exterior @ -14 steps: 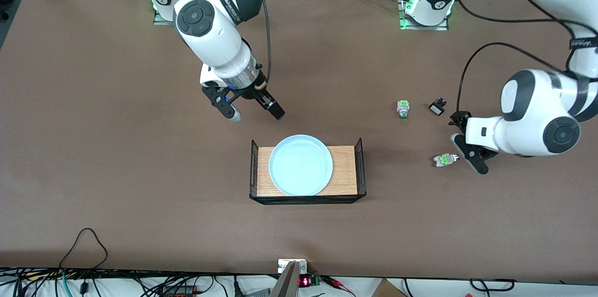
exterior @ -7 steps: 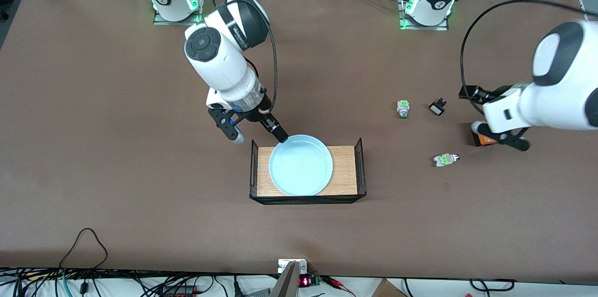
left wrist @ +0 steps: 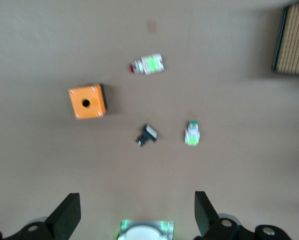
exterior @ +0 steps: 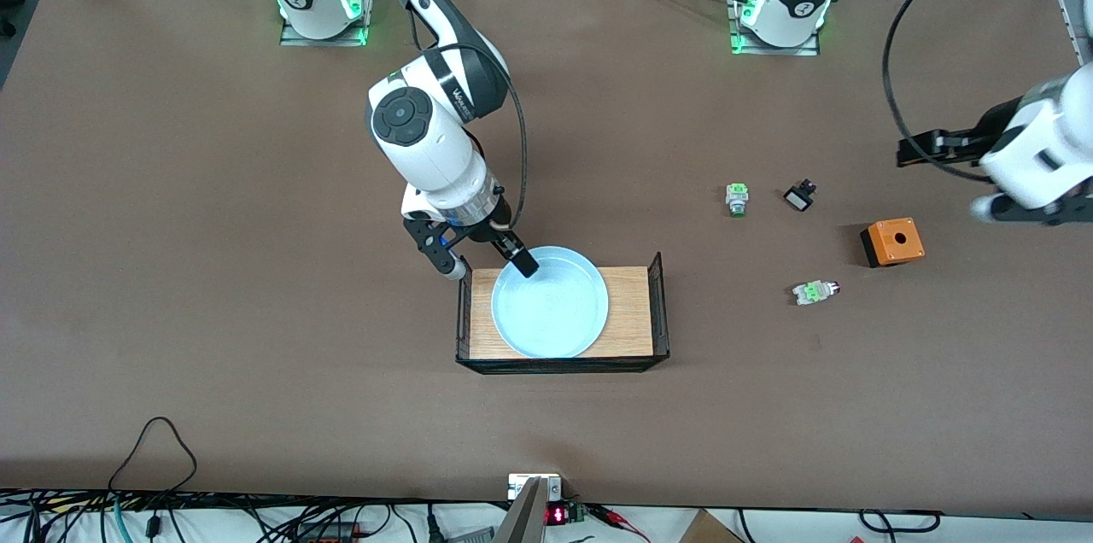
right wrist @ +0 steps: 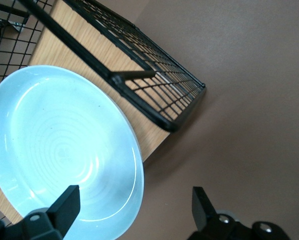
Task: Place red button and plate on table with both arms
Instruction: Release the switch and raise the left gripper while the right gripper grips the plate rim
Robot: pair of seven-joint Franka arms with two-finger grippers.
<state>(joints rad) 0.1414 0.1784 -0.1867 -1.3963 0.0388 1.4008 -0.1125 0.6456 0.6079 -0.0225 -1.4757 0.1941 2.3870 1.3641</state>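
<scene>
The light blue plate (exterior: 551, 301) (right wrist: 64, 150) lies on a small wood-topped rack (exterior: 632, 312). My right gripper (exterior: 485, 263) (right wrist: 134, 206) stands open at the plate's edge toward the right arm's end. The rim lies between its fingers: one finger (exterior: 523, 263) is over the plate, the other just off the rack. The red button (exterior: 815, 292) (left wrist: 147, 64) lies on its side on the brown table (exterior: 256, 270), toward the left arm's end. My left gripper (exterior: 1025, 210) (left wrist: 135, 217) hangs open and empty, high over the table at that end.
An orange box (exterior: 892, 242) (left wrist: 87, 100) with a hole on top sits beside the red button. A green-capped button (exterior: 737, 199) (left wrist: 192, 134) and a small black-and-white part (exterior: 798, 197) (left wrist: 146, 135) lie farther from the front camera. The rack has black mesh ends (right wrist: 139, 75).
My right gripper came down from the bare table to the plate's rim. My left arm rose and pulled back from the red button, uncovering the orange box.
</scene>
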